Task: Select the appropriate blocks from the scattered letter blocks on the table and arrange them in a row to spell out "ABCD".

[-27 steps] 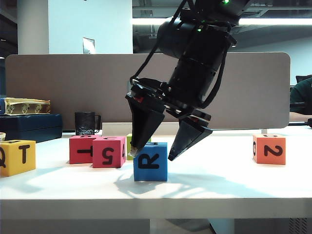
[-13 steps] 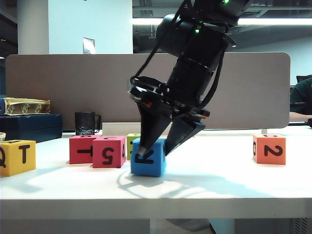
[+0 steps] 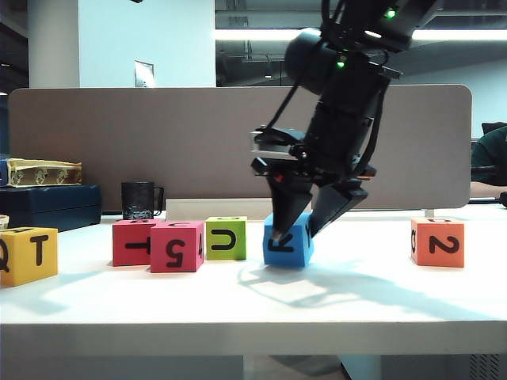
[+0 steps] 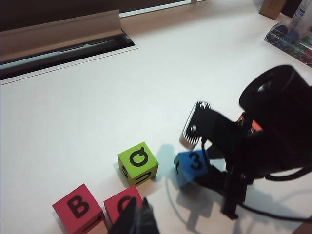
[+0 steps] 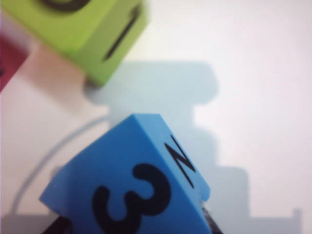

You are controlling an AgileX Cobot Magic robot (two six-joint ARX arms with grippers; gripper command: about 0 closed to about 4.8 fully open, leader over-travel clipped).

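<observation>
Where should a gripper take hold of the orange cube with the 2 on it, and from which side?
Judging by its pose, come from above. The orange cube sits flat and upright on the table, alone at the right with free space all round. Close the fingers on two opposite upright faces, about mid-height; flat parallel sides suit a two-finger grip. The right gripper is nearest but is now shut on the blue cube.

a blue foam cube point(image 3: 288, 240) bears black characters; a lime-green foam cube point(image 3: 226, 237), two red foam cubes point(image 3: 177, 246) point(image 3: 133, 242), a yellow foam cube point(image 3: 29, 255) and an orange foam cube point(image 3: 437, 242) likewise, on the smooth white surface point(image 3: 261, 305).
</observation>
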